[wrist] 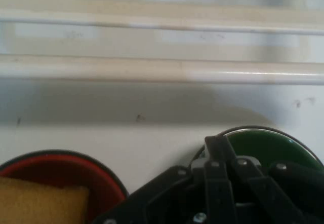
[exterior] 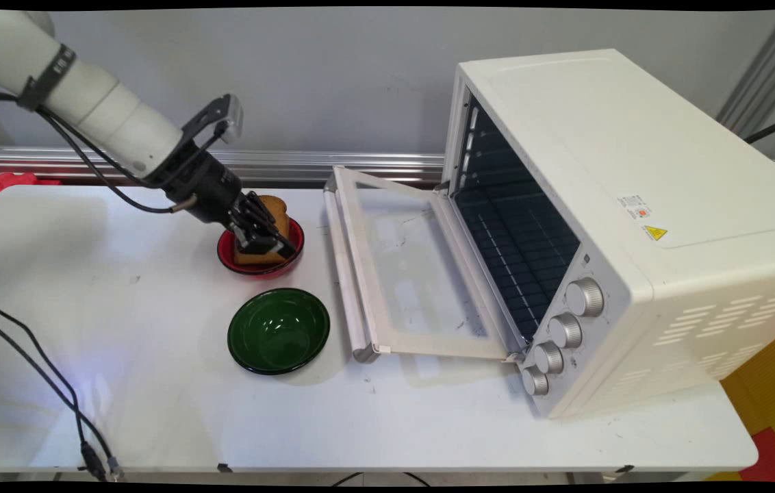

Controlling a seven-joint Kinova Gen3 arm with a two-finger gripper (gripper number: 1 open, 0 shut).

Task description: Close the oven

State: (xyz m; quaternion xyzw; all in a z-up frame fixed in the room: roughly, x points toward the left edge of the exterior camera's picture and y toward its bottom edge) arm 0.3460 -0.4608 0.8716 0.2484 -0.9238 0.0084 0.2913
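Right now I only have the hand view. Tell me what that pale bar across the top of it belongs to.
Observer: It is the handle of the oven door, which is swung fully open towards the bowls.
Operator: Report what is inside the oven.
Observer: The oven shows only dark wire racks in the part I can see, with no food.
Operator: Describe the bread next to the tool.
Observer: A single slice of toast stands tilted in the red bowl. The tool sits just in front of it, and I cannot tell whether they touch.
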